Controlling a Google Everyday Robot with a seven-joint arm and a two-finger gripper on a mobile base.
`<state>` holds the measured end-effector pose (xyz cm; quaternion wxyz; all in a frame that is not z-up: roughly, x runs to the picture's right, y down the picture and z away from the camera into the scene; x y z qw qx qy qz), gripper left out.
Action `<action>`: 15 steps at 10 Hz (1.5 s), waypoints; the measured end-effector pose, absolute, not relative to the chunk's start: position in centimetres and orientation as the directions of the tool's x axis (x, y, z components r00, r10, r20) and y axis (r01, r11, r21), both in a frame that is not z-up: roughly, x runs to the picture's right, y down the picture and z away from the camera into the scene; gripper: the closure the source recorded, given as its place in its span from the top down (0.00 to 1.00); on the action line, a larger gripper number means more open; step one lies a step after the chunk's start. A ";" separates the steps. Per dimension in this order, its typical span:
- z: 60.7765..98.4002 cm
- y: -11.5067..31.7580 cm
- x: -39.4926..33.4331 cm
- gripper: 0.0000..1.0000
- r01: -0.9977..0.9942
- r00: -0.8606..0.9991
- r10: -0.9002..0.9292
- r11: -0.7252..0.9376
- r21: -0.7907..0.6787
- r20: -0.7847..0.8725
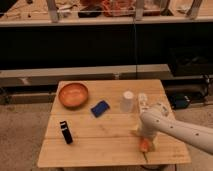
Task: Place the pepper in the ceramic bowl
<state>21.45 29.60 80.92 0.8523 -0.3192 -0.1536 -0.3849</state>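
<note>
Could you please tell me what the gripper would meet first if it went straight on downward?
Probably the table top, right beneath the gripper near the table's front right edge; whether they already touch is unclear.

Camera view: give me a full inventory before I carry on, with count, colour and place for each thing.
table: one, light wood, centre
ceramic bowl: one, orange-brown, table's far left
blue object: one, blue, right of the bowl
cup: one, translucent white, far right
bottle: one, white, beside the cup
black object: one, black, front left
pepper: one, orange-red, front right
arm: one, white, entering from the right
gripper: one, pale, at the pepper
</note>
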 end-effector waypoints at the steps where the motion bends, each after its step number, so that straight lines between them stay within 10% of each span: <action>1: 81.1 29.7 21.3 0.80 0.754 0.657 -0.557 0.501 -0.424 0.508; 15: 80.9 29.7 21.3 0.80 0.749 0.663 -0.551 0.501 -0.433 0.507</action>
